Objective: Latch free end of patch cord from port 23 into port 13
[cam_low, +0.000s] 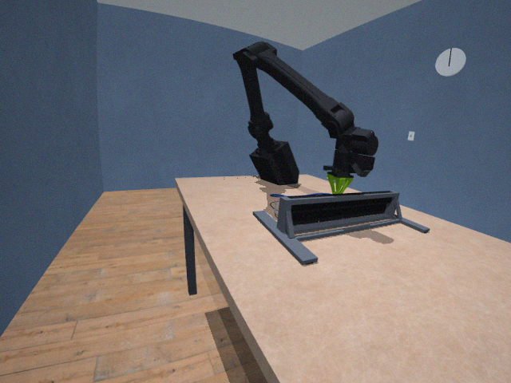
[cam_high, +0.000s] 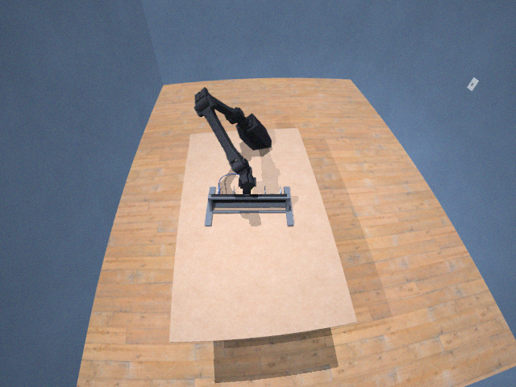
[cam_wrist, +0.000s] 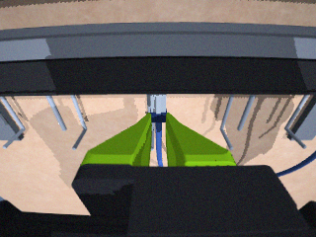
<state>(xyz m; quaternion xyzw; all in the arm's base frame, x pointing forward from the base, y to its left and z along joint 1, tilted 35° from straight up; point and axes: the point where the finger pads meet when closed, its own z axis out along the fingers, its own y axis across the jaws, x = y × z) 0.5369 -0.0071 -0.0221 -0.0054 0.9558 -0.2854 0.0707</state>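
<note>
My green gripper [cam_low: 338, 192] [cam_wrist: 158, 118] points down at the jack side of the rack [cam_high: 208, 218] [cam_low: 303, 252]. It is shut on the plug [cam_wrist: 158, 104] at its dark blue rear. The plug's clear front reaches the edge of the black panel [cam_wrist: 99, 75]; whether it is inside a jack is hidden. The blue cord [cam_high: 225, 175] [cam_low: 280, 195] [cam_wrist: 159, 148] runs back between the fingers and loops toward the rack's left end in the top view. The port numbers and jack openings are not visible. The rack stands upright on its feet.
Thin grey rods [cam_wrist: 56, 114] [cam_wrist: 242, 114] stick out from the panel on both sides of the fingers. The arm [cam_high: 222, 139] [cam_low: 303, 88] reaches over from its base. The rack stands on the tabletop [cam_high: 258, 275] [cam_low: 371, 305], away from its edges.
</note>
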